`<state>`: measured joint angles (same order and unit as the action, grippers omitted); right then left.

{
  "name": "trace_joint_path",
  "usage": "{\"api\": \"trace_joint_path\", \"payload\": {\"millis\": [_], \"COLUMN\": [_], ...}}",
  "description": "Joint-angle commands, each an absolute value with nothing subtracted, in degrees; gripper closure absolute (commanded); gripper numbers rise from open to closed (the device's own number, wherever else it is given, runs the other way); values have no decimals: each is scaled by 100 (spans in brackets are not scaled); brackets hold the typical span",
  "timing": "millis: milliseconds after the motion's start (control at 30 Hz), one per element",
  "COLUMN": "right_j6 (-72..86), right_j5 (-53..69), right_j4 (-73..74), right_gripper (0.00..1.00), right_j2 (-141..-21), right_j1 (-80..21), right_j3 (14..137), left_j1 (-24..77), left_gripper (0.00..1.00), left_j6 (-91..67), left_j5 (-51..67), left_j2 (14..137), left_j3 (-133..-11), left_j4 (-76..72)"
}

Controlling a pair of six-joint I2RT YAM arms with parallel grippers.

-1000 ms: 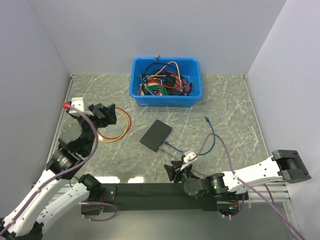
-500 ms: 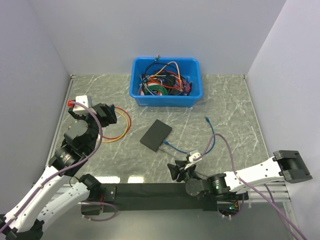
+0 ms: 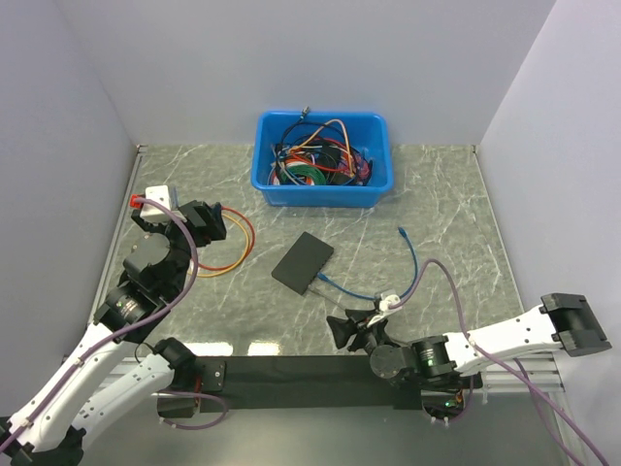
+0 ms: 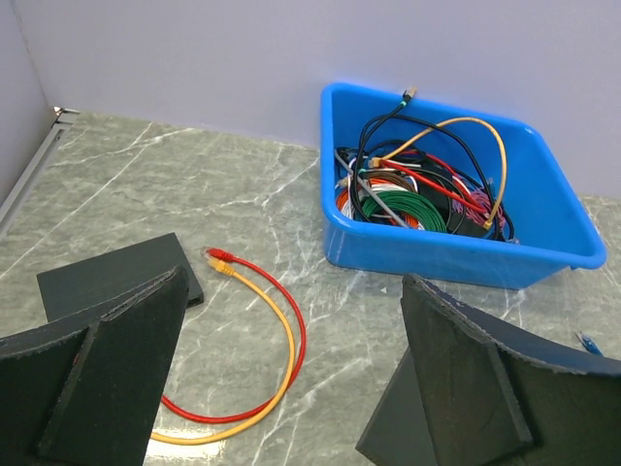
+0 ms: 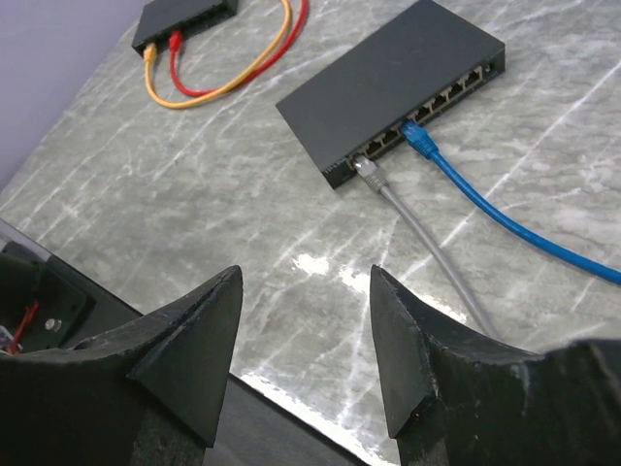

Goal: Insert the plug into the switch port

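Note:
The black switch (image 3: 302,262) lies flat mid-table. In the right wrist view the switch (image 5: 398,83) shows its row of ports. The blue plug (image 5: 419,138) of the blue cable (image 5: 485,209) sits in one switch port (image 5: 411,126), with a grey cable's plug (image 5: 366,169) in a port beside it. The blue cable (image 3: 344,289) runs right from the switch, and its other end (image 3: 402,233) lies loose. My right gripper (image 3: 340,328) (image 5: 306,291) is open and empty, near the table's front edge and short of the switch. My left gripper (image 3: 215,221) (image 4: 291,291) is open and empty at the left.
A second small black switch (image 4: 116,277) holds a red cable (image 4: 291,330) and a yellow cable (image 4: 277,379), which loop on the table at the left (image 3: 233,248). A blue bin (image 3: 323,160) full of cables stands at the back. White walls close the sides.
My right gripper has shifted slightly to the right, away from the switch. My left gripper has barely moved. The blue plug and switch have not moved.

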<state>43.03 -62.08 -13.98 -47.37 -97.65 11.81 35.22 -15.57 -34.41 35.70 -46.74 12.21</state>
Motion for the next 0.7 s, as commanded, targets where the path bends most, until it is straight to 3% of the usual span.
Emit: {"api": "trace_joint_path", "payload": {"millis": [0, 300, 567, 667], "right_j6": [4544, 4298, 4034, 4034], "right_j5": [-6382, -5424, -2667, -2356], "right_j4": [-1696, -2311, -3330, -3139], "right_gripper": [38, 39, 41, 41], "right_j2": [-4553, -4404, -3973, -3771], "right_j1": [-9730, -9106, -7534, -7304], "right_j3": [1011, 686, 124, 158], "left_j1": [3524, 3524, 3524, 3524], "left_gripper": [3, 3, 2, 3], "left_j6": [-1538, -1547, -1556, -1556], "left_j5": [-3559, -3603, -3639, -3639], "left_j2": [3507, 3498, 3489, 3498], "left_j3": [-4852, -4852, -4843, -4852], "left_j4": [1116, 1125, 1134, 1142]}}
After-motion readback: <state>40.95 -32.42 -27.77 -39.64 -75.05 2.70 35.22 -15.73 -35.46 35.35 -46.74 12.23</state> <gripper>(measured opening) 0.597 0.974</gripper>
